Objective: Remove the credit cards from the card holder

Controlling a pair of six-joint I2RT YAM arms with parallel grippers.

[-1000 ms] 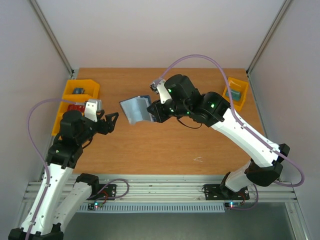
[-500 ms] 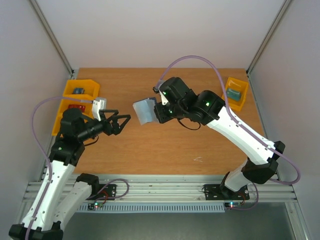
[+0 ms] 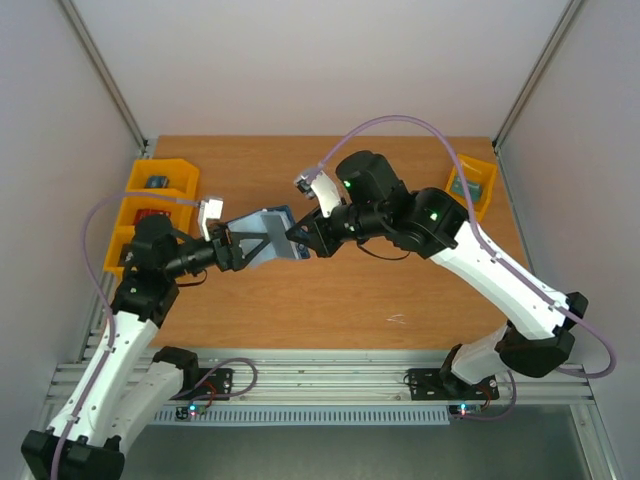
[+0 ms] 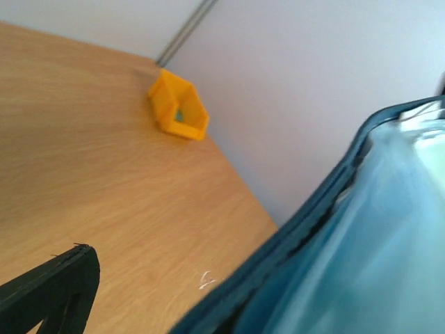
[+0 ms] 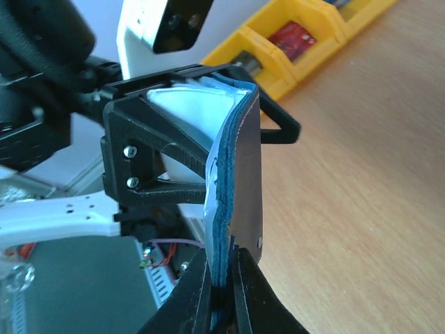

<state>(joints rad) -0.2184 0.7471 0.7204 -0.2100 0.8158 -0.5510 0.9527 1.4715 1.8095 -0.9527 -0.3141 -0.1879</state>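
The card holder [image 3: 270, 218] is held above the tabletop [image 3: 400, 300], toward 9 o'clock of its middle — pinched at its 3 o'clock edge by the closed right tool [image 3: 300, 240]. The left tool [image 3: 262, 243], reaching in from 9 o'clock, is spread wide, its fingers [image 5: 132, 160] flanking the holder's free end — contact unclear.

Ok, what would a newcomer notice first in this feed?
The two arms meet over the table: the right gripper is shut on the dark blue card holder, held off the wood, while the left gripper, open, straddles its other end. Yellow bins flank the left edge, a lone yellow bin the right.
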